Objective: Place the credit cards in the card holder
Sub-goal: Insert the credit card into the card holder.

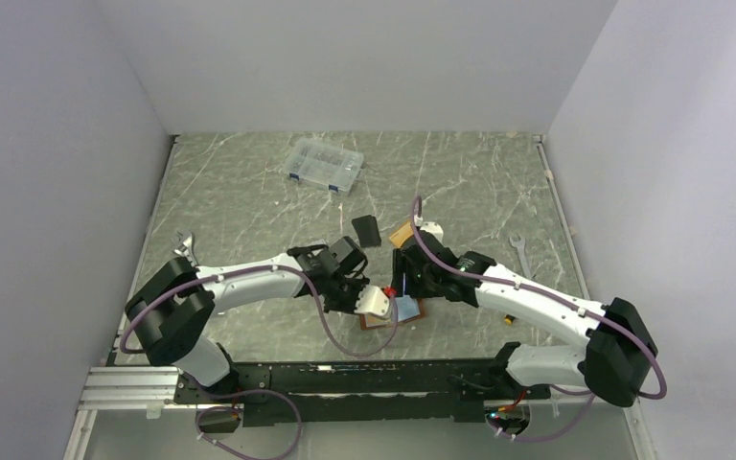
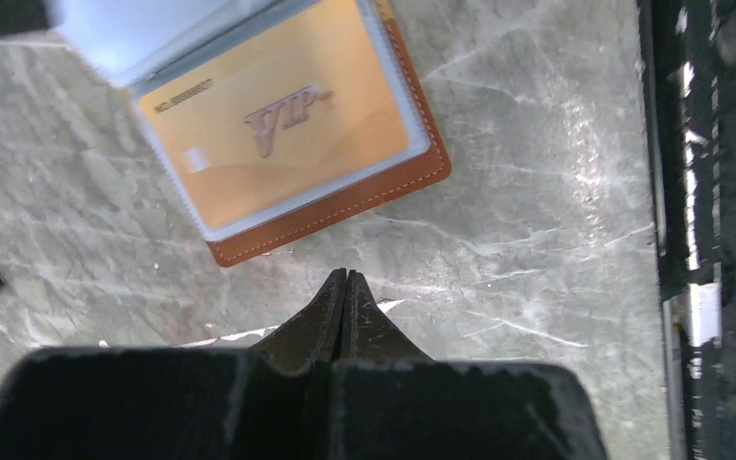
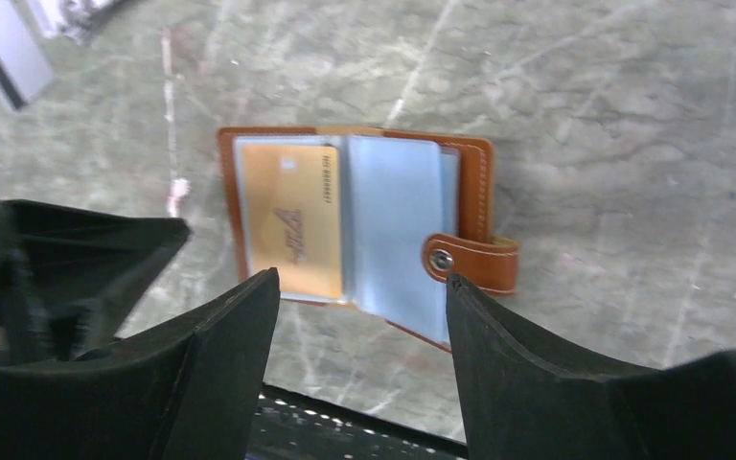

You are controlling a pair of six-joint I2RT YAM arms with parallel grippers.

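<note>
Right gripper (image 3: 359, 287) wide, left gripper (image 2: 345, 278) closed, orange "VIP" card (image 2: 278, 134) inside card holder (image 2: 335, 213)

Brown leather card holder (image 3: 479, 182), gold-orange card (image 3: 292, 220), grey-green white-veined marble table (image 3: 613, 86), black claws.

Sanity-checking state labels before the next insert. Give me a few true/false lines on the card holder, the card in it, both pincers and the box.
1. The brown leather card holder lies open on the grey marbled table. True.
2. An orange plastic card marked VIP sits inside one of the clear sleeves. True.
3. The left pincer is wide open. False: its fingers are pressed together and hold nothing.
4. The right pincer is clamped on the snap strap. False: it is open and grips nothing.
5. The clear plastic compartment box sits between the arm bases. False: it lies at the far side of the table.
</note>
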